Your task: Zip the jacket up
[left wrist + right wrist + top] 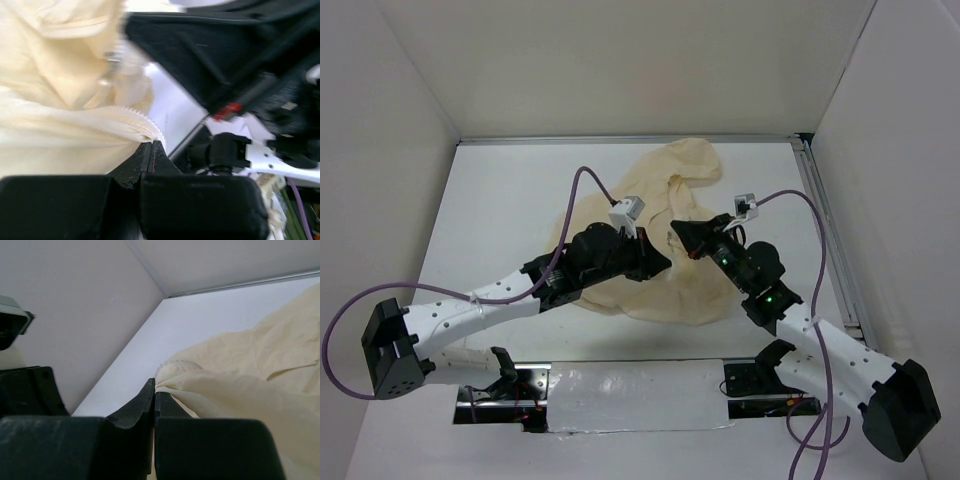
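The pale cream-yellow jacket (pixel 670 225) lies crumpled in the middle of the white table. My left gripper (pixel 665 262) is shut on the jacket's zipper edge; the left wrist view shows white zipper teeth (pixel 135 116) bunched right at the closed fingertips (pixel 151 145). My right gripper (pixel 677 234) is shut on another fold of the jacket's edge, with the cloth (pixel 235 385) pinched at its tips (pixel 154 382). The two grippers sit close together, facing each other over the jacket's middle. The dark zipper pull is not visible.
White walls enclose the table on three sides. A metal rail (pixel 830 230) runs along the table's right edge. Bare table surface (pixel 510 210) lies left of the jacket. The right arm (pixel 240 60) fills the upper right of the left wrist view.
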Robot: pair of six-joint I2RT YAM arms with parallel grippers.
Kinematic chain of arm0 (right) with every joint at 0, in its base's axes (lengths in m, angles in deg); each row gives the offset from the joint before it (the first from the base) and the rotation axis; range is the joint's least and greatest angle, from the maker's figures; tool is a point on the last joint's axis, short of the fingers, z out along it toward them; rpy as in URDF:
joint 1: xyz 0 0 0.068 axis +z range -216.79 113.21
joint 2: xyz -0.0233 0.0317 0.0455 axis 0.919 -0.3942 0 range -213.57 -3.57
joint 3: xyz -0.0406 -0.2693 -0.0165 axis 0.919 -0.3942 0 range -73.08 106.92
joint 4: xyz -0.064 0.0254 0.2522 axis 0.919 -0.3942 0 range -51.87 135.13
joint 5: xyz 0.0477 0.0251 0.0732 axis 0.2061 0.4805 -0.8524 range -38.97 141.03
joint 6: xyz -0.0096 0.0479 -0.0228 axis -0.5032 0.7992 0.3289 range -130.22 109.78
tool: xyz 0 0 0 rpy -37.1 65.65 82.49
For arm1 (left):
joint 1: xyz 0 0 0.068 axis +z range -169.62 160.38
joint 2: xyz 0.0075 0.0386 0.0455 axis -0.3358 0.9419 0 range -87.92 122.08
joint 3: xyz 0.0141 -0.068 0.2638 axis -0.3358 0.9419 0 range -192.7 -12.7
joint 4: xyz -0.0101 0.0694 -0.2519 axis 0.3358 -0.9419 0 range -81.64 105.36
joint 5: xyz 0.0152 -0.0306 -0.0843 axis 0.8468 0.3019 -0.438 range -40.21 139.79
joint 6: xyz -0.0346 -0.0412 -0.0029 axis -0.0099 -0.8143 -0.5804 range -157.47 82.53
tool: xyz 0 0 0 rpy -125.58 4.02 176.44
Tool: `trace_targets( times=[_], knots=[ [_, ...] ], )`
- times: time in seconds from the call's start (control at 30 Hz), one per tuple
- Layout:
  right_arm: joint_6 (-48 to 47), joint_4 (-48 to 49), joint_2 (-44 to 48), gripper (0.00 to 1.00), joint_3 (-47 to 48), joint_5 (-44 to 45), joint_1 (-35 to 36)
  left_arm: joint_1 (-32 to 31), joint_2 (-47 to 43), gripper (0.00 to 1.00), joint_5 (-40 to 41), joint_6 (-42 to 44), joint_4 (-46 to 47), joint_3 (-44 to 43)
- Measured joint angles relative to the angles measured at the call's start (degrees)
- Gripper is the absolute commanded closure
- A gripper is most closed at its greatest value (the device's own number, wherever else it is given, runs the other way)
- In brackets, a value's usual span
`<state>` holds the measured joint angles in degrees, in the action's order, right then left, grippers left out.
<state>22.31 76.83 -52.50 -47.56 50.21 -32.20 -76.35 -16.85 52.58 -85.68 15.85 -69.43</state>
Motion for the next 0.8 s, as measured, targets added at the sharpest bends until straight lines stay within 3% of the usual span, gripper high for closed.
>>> trace_targets(
  times=[0.33,0.5,0.8],
  knots=[
    [0.57,-11.5,11.06,1.0,2.23,-5.18,-2.45,0.76,-7.61,1.0,8.0,-0.02,-5.09,0.98],
    [3.91,-13.2,11.58,1.0,1.73,-10.19,-3.93,0.83,-10.08,1.0,9.55,1.97,-0.24,1.18],
    [16.92,-9.68,9.84,1.0,-0.22,-19.21,-8.61,3.23,-6.95,1.0,9.4,6.23,10.25,3.45]
  ],
)
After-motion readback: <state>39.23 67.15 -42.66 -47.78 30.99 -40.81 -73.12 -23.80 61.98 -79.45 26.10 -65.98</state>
